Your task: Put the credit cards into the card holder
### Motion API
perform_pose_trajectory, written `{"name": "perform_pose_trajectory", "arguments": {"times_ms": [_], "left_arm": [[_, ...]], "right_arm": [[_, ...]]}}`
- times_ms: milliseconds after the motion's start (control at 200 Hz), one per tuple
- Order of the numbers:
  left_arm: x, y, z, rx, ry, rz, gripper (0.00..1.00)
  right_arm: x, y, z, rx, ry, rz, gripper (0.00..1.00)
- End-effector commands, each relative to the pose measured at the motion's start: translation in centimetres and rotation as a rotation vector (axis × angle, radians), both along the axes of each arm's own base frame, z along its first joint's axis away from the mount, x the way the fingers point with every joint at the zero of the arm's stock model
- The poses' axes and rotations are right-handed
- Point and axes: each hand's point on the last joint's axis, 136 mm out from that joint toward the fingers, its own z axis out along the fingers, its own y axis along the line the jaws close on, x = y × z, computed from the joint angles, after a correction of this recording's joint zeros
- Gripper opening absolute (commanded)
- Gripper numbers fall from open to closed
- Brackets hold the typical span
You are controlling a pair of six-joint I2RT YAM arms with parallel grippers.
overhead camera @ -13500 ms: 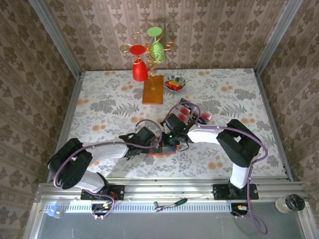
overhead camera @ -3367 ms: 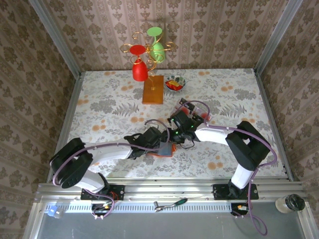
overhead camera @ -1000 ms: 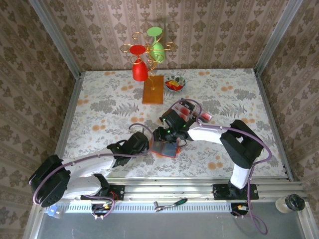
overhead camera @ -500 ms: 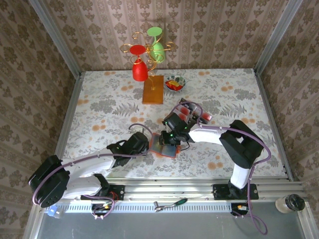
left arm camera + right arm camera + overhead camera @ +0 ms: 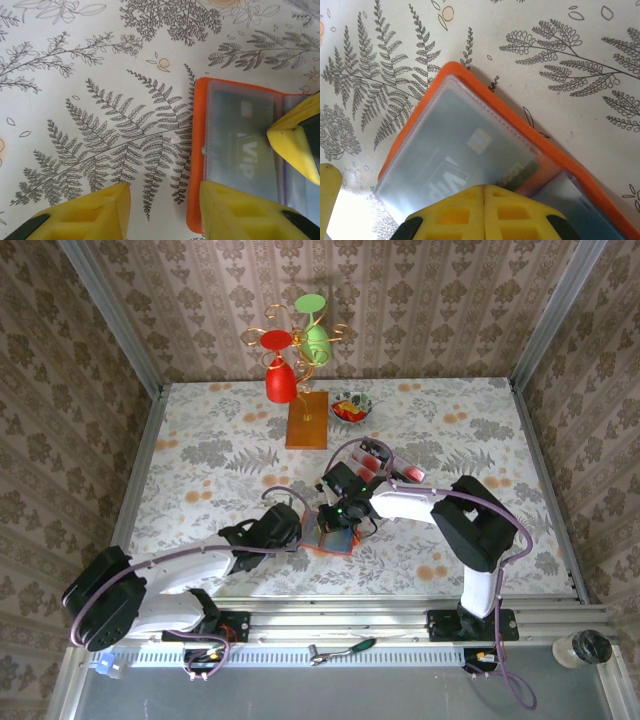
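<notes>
The orange card holder (image 5: 334, 537) lies open on the flowered table in front of both arms. In the right wrist view a black credit card (image 5: 450, 165) with white "VIP" print sits in the holder's (image 5: 485, 90) clear sleeve, its end by my fingertips poking out. My right gripper (image 5: 485, 197) is shut, with its tips resting on that card. My left gripper (image 5: 160, 210) is open at the holder's (image 5: 196, 150) left edge, one finger (image 5: 240, 215) over the orange rim and the other on bare table. From above, the left gripper (image 5: 300, 530) and right gripper (image 5: 340, 516) flank the holder.
A clear tray (image 5: 386, 464) with red cards stands just behind the right arm. Farther back are a wooden stand (image 5: 306, 421) hung with a red glass (image 5: 279, 382) and a green glass (image 5: 316, 340), and a small bowl (image 5: 351, 406). Papered walls close in the table.
My right gripper's jaws have stayed shut and its tips are on the card in the holder. The left gripper has stayed at the holder's left edge.
</notes>
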Motion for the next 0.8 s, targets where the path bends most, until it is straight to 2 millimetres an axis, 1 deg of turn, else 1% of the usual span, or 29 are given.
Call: {"name": "perform_pose_trajectory", "arguments": {"times_ms": [0, 300, 435, 605, 690, 795], "left_arm": [[0.5, -1.2, 0.7, -0.008, -0.01, -0.031, 0.43], [1.2, -1.8, 0.3, 0.015, -0.006, -0.05, 0.43], [1.3, -2.3, -0.2, 0.029, 0.01, -0.072, 0.43], [1.4, -2.1, -1.1, 0.078, 0.032, -0.071, 0.43], [1.3, -1.8, -1.3, 0.086, 0.035, -0.065, 0.43], [1.2, -1.7, -1.7, 0.105, 0.05, -0.067, 0.43]], "right_arm": [[-0.3, -0.4, -0.6, -0.029, 0.016, 0.035, 0.09], [-0.4, -0.1, -0.2, -0.002, 0.02, 0.021, 0.08], [-0.3, 0.0, 0.2, 0.006, 0.017, 0.02, 0.08], [-0.2, 0.2, 0.8, 0.02, 0.013, 0.019, 0.09], [-0.1, 0.3, 1.6, 0.03, 0.006, 0.014, 0.09], [0.3, 0.0, 3.2, 0.055, -0.018, -0.009, 0.1]]}}
